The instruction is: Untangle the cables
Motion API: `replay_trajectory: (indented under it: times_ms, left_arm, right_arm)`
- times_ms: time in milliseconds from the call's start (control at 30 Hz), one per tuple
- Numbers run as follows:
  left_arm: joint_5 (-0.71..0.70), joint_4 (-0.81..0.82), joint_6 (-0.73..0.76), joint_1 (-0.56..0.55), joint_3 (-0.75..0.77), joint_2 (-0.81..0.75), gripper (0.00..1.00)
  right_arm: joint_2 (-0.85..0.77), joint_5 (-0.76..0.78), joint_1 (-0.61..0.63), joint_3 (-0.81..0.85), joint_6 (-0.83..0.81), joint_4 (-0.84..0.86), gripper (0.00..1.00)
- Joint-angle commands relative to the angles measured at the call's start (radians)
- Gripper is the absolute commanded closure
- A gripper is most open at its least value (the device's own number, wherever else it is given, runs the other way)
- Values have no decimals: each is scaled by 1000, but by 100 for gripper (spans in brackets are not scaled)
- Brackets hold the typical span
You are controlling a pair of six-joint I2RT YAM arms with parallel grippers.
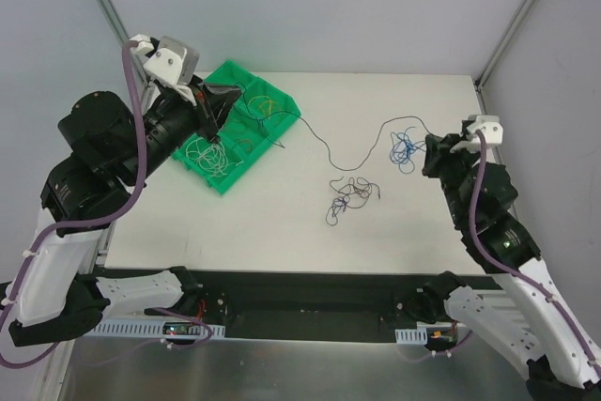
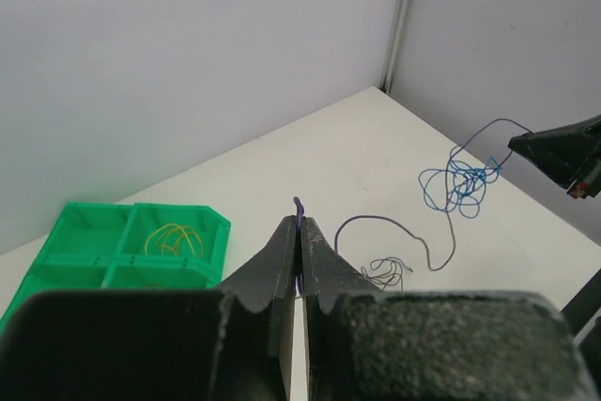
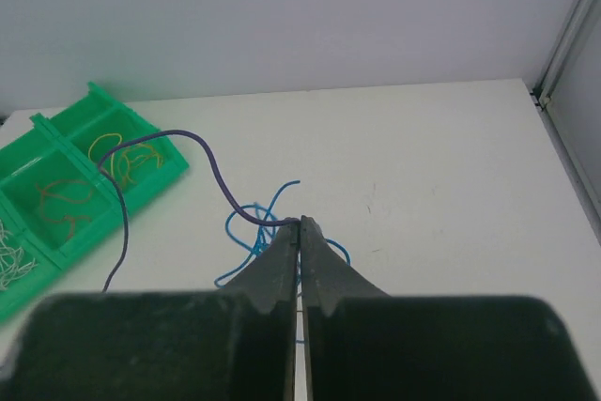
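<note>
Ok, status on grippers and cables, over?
Left gripper shut on purple cable. Right gripper shut on same cable, blue tangle at its tips. Small tangle lies loose, centre.

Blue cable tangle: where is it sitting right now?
Top view: the blue cable tangle is at the right side of the table, at the tips of the right gripper, with a darker loose tangle left of it, nearer the arm bases.

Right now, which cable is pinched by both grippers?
The purple cable: it is pinched in the shut left gripper and the shut right gripper, running between them. The blue tangle sits by the right gripper only; the dark tangle lies untouched.
</note>
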Motion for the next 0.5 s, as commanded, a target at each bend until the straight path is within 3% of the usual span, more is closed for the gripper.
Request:
replay_trajectory:
  times_ms: [0,133,200,300,467]
  left_arm:
    - [-19,37,-8,-3,3,-12,100]
    - [-7,36,-19,-5,-1,-24,100]
    - [4,36,-24,-3,0,-30,100]
    - [7,36,-19,-3,14,-33,100]
    - [2,36,-22,-5,22,-28,100]
  right_arm:
    - [51,-31,-72,-111,39,-48,99]
    - [205,-119,-174,-215,124,-71,99]
    - [245,-153,-201,-131,127,-161,99]
    - [165,-206,-194,19,97,-202,99]
    - [27,-350,-192,87,119,-135,99]
